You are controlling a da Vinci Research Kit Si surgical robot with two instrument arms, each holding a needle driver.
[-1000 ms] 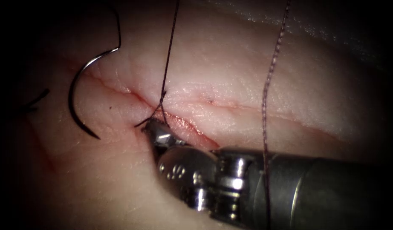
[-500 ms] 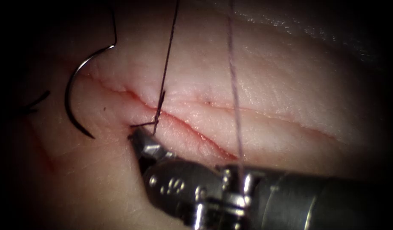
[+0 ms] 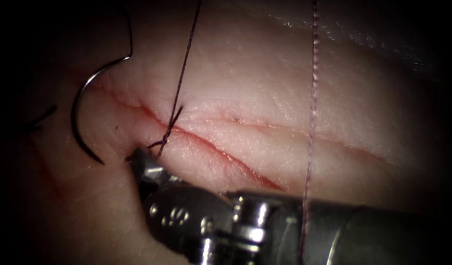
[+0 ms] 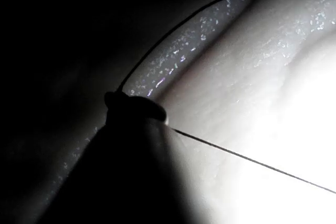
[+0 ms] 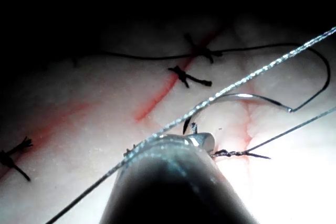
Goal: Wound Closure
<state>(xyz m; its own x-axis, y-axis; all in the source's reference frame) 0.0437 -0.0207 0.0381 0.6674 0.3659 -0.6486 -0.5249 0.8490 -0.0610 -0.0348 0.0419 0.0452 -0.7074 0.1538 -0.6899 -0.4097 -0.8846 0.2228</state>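
My right tool (image 3: 137,159) comes in from the lower right. Its jaws are shut on the short thread tail (image 3: 157,144) just left of the cut (image 3: 226,157); the same grip shows in the right wrist view (image 5: 197,140). From the knot (image 3: 173,120) on the cut, a dark thread (image 3: 187,49) runs taut upward. A pale strand (image 3: 312,98) hangs in front of the right tool's shaft. The curved needle (image 3: 78,115) lies free on the tissue (image 3: 285,83) left of the cut, held by no tool. My left tool (image 4: 135,109) is a dark outline with thread leaving its tip both ways.
Tied stitches with short ends (image 5: 184,74) (image 5: 202,51) (image 5: 13,156) sit along the red line of the cut. A cut thread end (image 3: 39,118) lies at the far left. Red fluid stains the tissue (image 3: 49,172) near the needle.
My right tool has moved left and slightly down with the thread tail, drawing it away from the knot. The pale strand swung left, then back right. The needle stayed put.
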